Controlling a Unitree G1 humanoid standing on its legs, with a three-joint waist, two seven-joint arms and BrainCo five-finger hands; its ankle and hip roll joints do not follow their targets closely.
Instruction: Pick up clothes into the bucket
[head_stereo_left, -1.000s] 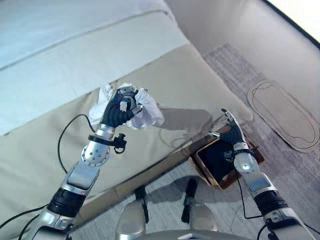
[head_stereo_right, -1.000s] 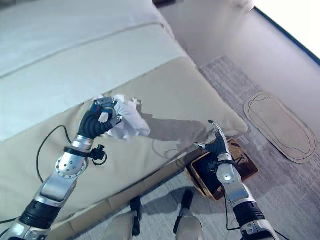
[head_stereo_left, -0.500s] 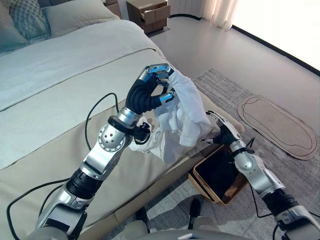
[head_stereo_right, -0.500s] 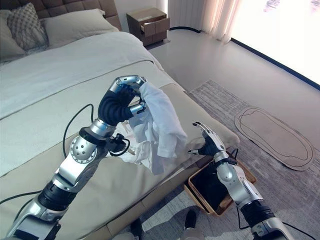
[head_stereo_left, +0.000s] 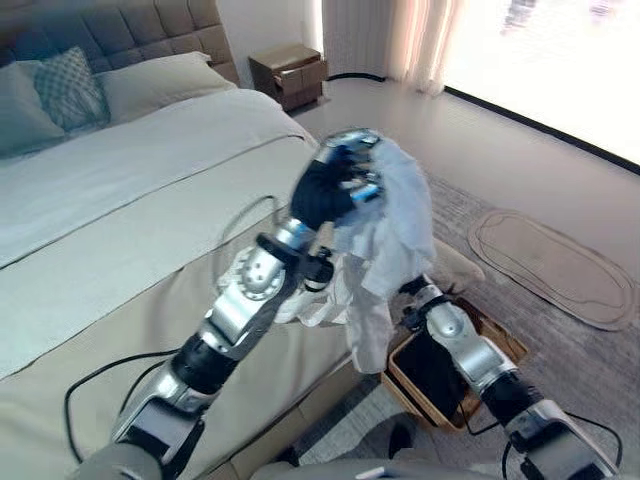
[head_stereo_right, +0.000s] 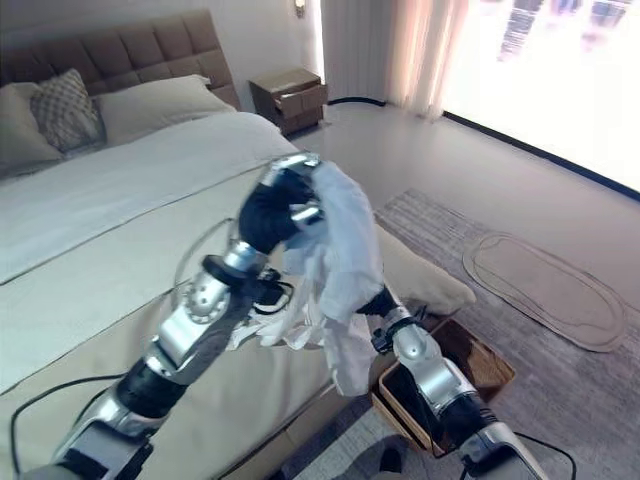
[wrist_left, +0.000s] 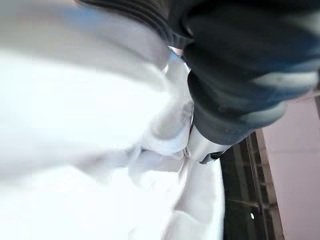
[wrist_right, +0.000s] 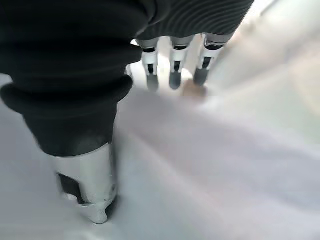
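White cloth (head_stereo_left: 395, 235) is hanging at the centre of both eye views, bunched at its top in the left hand (head_stereo_left: 335, 185) and trailing down in loose folds toward the lower middle of the frame. The left hand is sitting raised just above centre, its fingers curled round the top of the cloth and clamping it; in the left wrist view the same cloth (wrist_left: 75, 150) is lying pressed against the thumb (wrist_left: 200, 147).

Below and right of the cloth, the bucket (head_stereo_left: 440, 375), a brown woven one with a dark inside, is standing on the floor at the lower right, just beside the bed's edge. The lowest fold of the cloth is hanging in front of the bucket's left rim; whether it is touching cannot be told.

The right arm is coming in from the lower right corner, and its hand is going behind the hanging cloth near the centre right. In the right wrist view the right hand (wrist_right: 172, 70) is holding its fingers out straight and close together, tips against pale cloth (wrist_right: 210, 165), gripping nothing.

Beige bedding (head_stereo_left: 120, 260) is filling the left half of the frame. A grey rug (head_stereo_left: 580, 330) is lying under the bucket at the right.
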